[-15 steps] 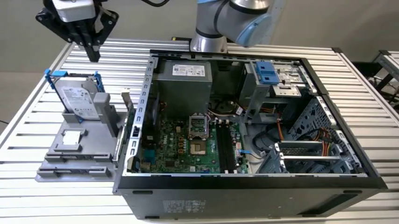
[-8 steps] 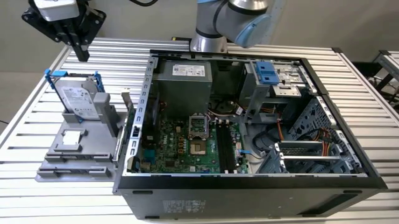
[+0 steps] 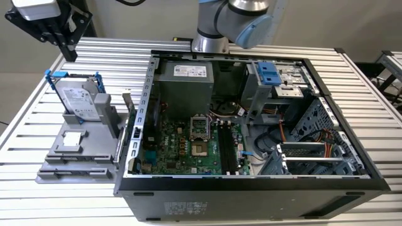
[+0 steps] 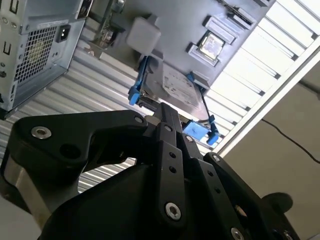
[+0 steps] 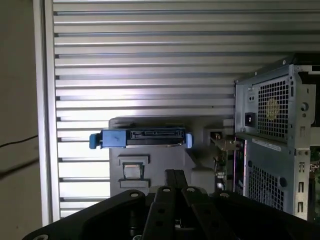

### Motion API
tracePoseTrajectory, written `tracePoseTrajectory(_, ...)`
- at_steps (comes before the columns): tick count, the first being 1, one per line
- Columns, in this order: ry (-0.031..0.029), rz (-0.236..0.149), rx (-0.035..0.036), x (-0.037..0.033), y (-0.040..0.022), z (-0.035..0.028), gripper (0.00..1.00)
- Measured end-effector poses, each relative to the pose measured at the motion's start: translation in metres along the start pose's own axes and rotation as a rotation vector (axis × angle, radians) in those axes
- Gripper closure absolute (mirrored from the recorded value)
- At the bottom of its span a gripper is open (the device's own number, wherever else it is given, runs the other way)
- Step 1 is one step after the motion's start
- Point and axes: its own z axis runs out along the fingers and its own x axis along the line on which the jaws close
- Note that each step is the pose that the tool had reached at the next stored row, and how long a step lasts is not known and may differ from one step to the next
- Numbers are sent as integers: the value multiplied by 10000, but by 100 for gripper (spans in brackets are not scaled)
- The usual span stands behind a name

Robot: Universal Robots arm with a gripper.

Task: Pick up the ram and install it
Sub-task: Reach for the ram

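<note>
The ram is a thin greyish-green stick standing on edge at the grey holder's side, close to the open computer case's outer wall. My gripper hangs high over the table's far corner at the exterior view's left, well above and behind the holder. Its black fingers are pressed together with nothing between them, and they also meet at the gripper tip in the second wrist view. Inside the case, the motherboard's long black slots lie open to view.
A silver hard drive in a blue-handled frame stands upright on the holder, and it also appears in both wrist views. The case holds a power supply and drive cages. Slatted metal table surrounds everything.
</note>
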Motion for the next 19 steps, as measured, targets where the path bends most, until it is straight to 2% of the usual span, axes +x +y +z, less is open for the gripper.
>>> tracePoseTrajectory(4, 1, -34, -2, 91, -1, 0, 100)
tracePoseTrajectory(10, 3, -44, 0, 93, -10, -1, 100)
tracePoseTrajectory(14, 3, -42, -1, 106, -66, 1, 100)
tracePoseTrajectory(19, 4, -33, -1, 130, -170, 3, 100)
